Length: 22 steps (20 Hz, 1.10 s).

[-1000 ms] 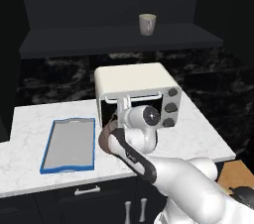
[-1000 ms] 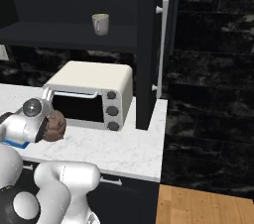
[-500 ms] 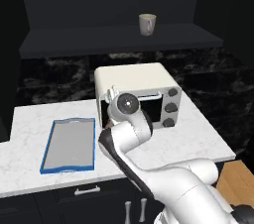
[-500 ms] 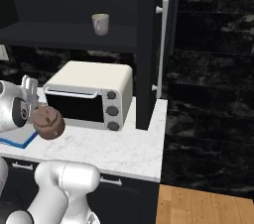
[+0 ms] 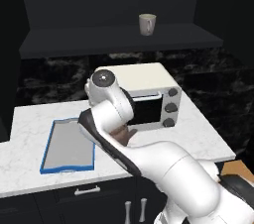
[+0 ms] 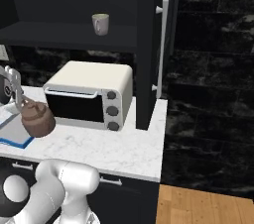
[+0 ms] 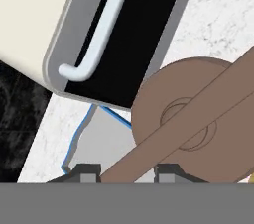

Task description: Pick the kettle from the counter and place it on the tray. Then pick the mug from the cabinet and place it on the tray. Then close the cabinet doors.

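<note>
The tool (image 7: 124, 172) is clamped on the hoop handle of the kettle (image 6: 37, 121), which hangs over the surface (image 6: 119, 148) beside the tray (image 5: 69, 144). Carry it level over the tray's middle, clear of the toaster oven (image 6: 92, 94), and lower it gently before letting go.

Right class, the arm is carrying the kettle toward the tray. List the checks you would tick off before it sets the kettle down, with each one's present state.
1. Hand shut on the kettle hoop handle: ok.
2. Kettle lifted off the counter: ok.
3. Kettle fully over the tray: not ok, it hangs at the tray's edge.
4. Tray surface free of things: ok.
5. Kettle clear of the toaster oven: ok, beside it.
6. Mug waiting on the cabinet shelf: ok.
</note>
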Motion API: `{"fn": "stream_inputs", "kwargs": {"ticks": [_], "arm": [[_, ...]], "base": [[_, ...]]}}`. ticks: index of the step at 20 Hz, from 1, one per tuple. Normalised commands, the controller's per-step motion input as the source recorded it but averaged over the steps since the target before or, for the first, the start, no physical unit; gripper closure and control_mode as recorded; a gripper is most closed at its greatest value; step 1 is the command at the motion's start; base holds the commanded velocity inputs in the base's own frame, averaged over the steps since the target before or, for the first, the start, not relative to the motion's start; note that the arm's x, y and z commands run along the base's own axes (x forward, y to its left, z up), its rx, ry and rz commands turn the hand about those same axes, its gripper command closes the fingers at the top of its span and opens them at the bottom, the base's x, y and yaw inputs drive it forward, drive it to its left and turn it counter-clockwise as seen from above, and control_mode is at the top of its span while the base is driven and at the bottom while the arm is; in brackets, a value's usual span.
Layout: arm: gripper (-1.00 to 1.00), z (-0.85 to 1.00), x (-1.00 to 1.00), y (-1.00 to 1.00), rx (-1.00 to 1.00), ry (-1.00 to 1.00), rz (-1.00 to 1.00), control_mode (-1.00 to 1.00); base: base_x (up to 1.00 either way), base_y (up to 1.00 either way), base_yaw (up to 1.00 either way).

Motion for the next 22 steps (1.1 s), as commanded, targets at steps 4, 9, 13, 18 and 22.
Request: {"fn": "stream_inputs", "kwargs": {"ticks": [4, 9, 13, 18, 22], "arm": [[1.00, -0.04, -0.18, 0.11, -0.04, 0.08, 0.13, -1.00], [1.00, -0.18, -0.33, 0.26, -0.03, 0.00, 0.23, -1.00], [1.00, -0.14, -0.31, 0.35, 0.00, -0.01, 0.33, -1.00], [1.00, -0.01, -0.12, 0.26, -0.01, 0.02, 0.48, -1.00], [1.00, 0.00, 0.02, 0.28, -0.20, 0.13, 0.46, -1.00]], "base": [[0.00, 0.00, 0.00], [0.00, 0.00, 0.00], [0.00, 0.00, 0.00], [0.00, 0.00, 0.00], [0.00, 0.00, 0.00]]}}
